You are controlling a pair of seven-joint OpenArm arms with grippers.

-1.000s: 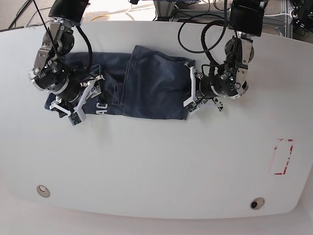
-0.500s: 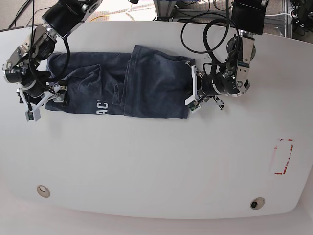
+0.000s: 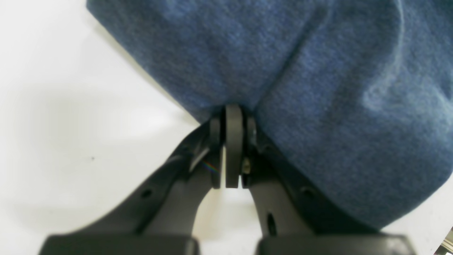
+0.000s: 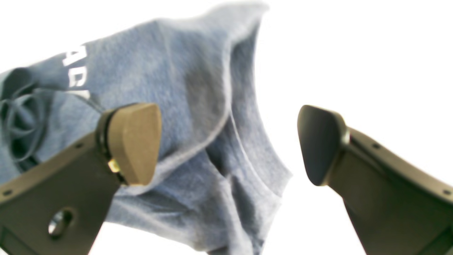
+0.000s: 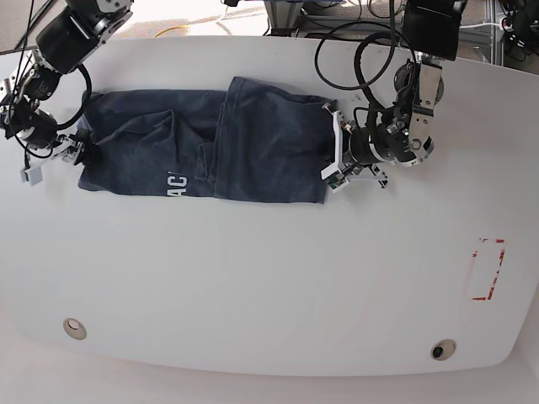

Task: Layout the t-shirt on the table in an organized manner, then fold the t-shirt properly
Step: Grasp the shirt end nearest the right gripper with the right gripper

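Observation:
The dark blue t-shirt (image 5: 253, 143) lies crumpled but spread out across the far half of the white table (image 5: 253, 278), with a folded flap over its middle and white letters (image 5: 174, 183) near its front edge. My left gripper (image 5: 333, 156) is at the shirt's right edge. In the left wrist view its fingertips (image 3: 233, 120) are shut on a pinch of the t-shirt (image 3: 318, 88). My right gripper (image 5: 55, 160) hangs over the shirt's left end. In the right wrist view this gripper (image 4: 226, 145) stands open above the t-shirt (image 4: 198, 106), holding nothing.
A red rectangle outline (image 5: 487, 269) is marked at the table's right side. Two round grommet holes (image 5: 74, 326) (image 5: 442, 349) sit near the front edge. Cables and stands crowd the space behind the table's far edge.
My right arm has swung left, to the shirt's left end, with its jaws spread wider. The left gripper has stayed at the right edge.

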